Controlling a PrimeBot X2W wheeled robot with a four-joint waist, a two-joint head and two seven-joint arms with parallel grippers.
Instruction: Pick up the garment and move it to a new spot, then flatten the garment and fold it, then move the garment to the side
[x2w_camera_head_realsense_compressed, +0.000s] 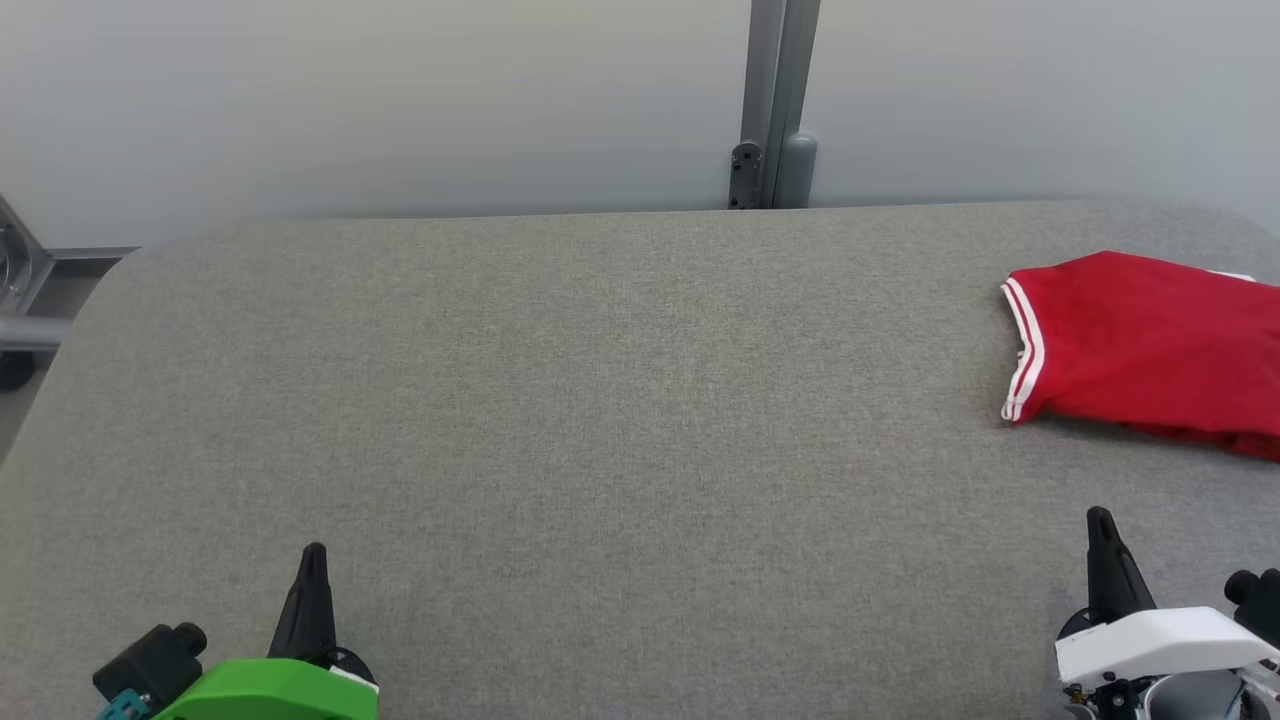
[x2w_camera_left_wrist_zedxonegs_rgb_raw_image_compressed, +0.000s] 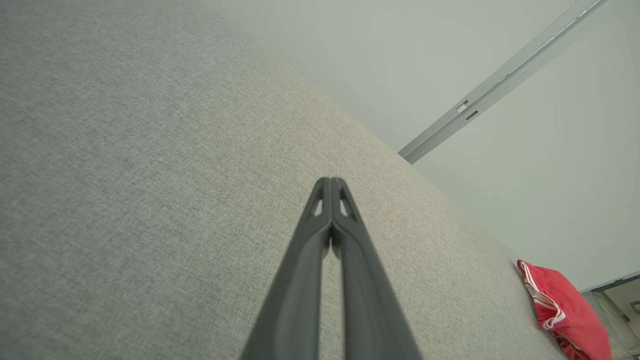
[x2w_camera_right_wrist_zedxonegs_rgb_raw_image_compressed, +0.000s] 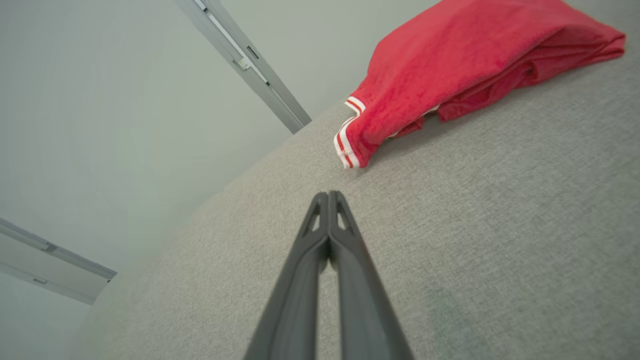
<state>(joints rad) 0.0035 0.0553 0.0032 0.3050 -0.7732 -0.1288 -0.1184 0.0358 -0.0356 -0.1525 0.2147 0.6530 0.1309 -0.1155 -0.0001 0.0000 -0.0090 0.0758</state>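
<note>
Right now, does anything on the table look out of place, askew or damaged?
Nothing looks damaged or spilled. The red garment lies far to the right on the grey table, loosely folded, its near edge bunched and its layers uneven. Part of it runs out of the head view.

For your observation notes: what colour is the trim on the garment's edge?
White with red stripes, on the red garment; clearest in the right wrist view.

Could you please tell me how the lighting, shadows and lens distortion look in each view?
Head view: soft even light, no glare on the grey table, thin shadow along the red garment. Left wrist view: scene tilted, table edge looks curved, left gripper sharp. Right wrist view: likewise tilted, right gripper sharp, shadow under the garment's fold.
</note>
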